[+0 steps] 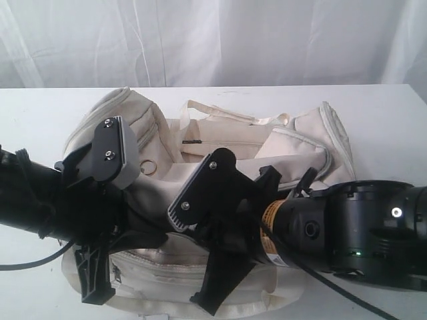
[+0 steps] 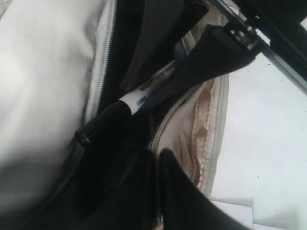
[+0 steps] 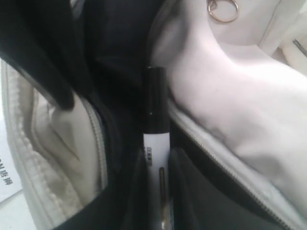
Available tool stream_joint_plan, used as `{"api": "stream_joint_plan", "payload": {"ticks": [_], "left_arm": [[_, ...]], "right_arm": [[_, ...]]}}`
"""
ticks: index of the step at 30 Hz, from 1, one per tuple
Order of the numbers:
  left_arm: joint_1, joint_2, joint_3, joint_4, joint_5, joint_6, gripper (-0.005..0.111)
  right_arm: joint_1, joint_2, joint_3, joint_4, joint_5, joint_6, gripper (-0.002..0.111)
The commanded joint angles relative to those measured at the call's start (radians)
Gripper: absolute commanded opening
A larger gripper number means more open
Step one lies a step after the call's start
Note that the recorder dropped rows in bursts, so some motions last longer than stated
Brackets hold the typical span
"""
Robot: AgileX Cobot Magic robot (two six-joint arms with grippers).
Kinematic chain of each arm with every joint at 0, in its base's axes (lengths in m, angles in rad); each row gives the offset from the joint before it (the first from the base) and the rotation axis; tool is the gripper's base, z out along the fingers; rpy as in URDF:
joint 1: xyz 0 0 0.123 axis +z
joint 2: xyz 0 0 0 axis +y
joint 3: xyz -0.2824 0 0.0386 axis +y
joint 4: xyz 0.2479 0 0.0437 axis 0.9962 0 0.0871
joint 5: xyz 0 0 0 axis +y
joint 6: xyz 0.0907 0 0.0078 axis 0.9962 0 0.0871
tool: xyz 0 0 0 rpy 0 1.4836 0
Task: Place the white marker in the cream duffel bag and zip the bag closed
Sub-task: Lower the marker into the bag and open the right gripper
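Observation:
The cream duffel bag (image 1: 253,137) lies on the table with its top zipper open onto a dark lining. The white marker (image 3: 156,139) sits between the fingers of my right gripper (image 3: 158,153), which is shut on its barrel, dark cap pointing into the bag's opening. In the left wrist view the marker (image 2: 136,101) slants inside the opening, held by the right gripper's finger (image 2: 211,57). My left gripper (image 2: 157,158) is shut on the bag's zipper edge at the front left. In the exterior view the left gripper (image 1: 93,283) and right gripper (image 1: 210,293) cover the opening and hide the marker.
A metal ring pull (image 3: 223,9) hangs on the bag's side, also visible as a ring (image 1: 148,167) beside the left wrist. The white table (image 1: 373,127) extends around the bag, with a white curtain behind. A printed white sheet (image 2: 230,213) lies by the bag.

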Motion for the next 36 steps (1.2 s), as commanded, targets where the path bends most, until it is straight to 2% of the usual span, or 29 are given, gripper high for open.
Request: {"api": "stream_joint_plan", "payload": {"ticks": [1, 15, 23, 31, 33, 36], "left_arm": [[-0.004, -0.004, 0.009, -0.033, 0.007, -0.002, 0.0], [-0.004, -0.004, 0.009, -0.033, -0.015, -0.002, 0.0], [-0.004, -0.004, 0.009, -0.033, -0.011, -0.002, 0.0], [-0.004, -0.004, 0.009, -0.045, -0.009, -0.002, 0.0], [-0.004, -0.004, 0.009, -0.047, -0.009, -0.002, 0.0], [-0.004, -0.004, 0.009, -0.047, -0.002, -0.002, 0.0]], "right_arm": [[0.006, -0.002, 0.0, 0.036, 0.061, 0.0, 0.0], [0.006, 0.058, 0.002, 0.218, 0.107, -0.006, 0.0], [0.066, 0.063, 0.002, 0.251, 0.172, -0.101, 0.0], [0.069, 0.063, 0.0, 0.251, 0.204, -0.129, 0.0], [0.066, 0.063, -0.003, 0.251, 0.22, -0.126, 0.005], [0.065, 0.056, -0.021, 0.222, 0.234, -0.133, 0.021]]}}
